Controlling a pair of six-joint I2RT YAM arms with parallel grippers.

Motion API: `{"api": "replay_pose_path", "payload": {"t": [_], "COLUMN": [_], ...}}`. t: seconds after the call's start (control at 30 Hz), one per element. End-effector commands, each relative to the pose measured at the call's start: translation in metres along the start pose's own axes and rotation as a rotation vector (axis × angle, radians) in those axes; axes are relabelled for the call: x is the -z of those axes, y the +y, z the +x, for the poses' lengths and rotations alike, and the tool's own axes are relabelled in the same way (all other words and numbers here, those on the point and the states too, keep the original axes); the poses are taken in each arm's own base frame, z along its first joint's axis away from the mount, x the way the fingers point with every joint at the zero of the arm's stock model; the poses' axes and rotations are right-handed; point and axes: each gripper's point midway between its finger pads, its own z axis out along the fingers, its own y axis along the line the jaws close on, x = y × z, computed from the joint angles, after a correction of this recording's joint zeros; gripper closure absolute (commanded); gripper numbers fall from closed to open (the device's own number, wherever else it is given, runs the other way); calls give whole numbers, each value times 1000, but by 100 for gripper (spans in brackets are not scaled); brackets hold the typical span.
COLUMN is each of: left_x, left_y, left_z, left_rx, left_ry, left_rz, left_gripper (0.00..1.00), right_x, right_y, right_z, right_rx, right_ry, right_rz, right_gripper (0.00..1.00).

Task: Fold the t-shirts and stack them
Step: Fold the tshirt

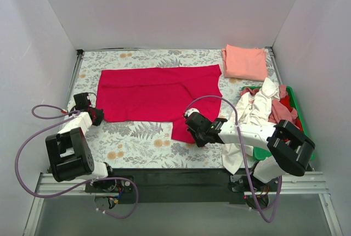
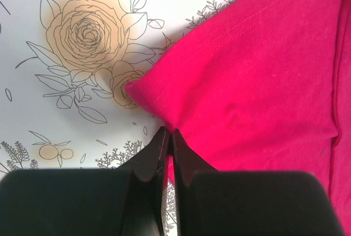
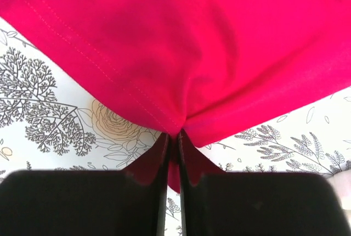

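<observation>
Across mid-frame, we are folding the crimson t-shirt [image 1: 159, 93].
Left gripper [image 2: 168, 138] is clenching its hem, right gripper its sleeve; folding the sleeve in seems next.

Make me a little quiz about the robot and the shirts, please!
1. True or false: the left gripper is open.
2. Where on the table is the folded pink shirt? A: far right corner. B: near left corner. C: the middle.
3. What does the right gripper pinch?

Key: 1 false, it is shut. 2 A. 3 the big red shirt.
</observation>
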Motion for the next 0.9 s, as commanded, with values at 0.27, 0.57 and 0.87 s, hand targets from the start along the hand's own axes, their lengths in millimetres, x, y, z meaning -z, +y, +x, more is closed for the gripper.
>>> {"api": "replay_pose_path", "payload": {"t": [0.27,0.57,0.87], "left_x": [20,17,10], "left_y": [-22,-38,-69], "left_z": [-12,-21,-40], "left_rx": [-12,-1,-2], "left_ry": [-24,-15,-6], "left_rz": [86,93,98], "left_gripper": [100,100,100], "right_x": [22,57,69], "right_y": [-34,-72,-111], "right_z": [-41,-123,-196], "right_rx": [-47,-109,-95], "right_ry": [-83,-247,-335], "right_rz": [125,108,126], "right_gripper": [99,99,99]}}
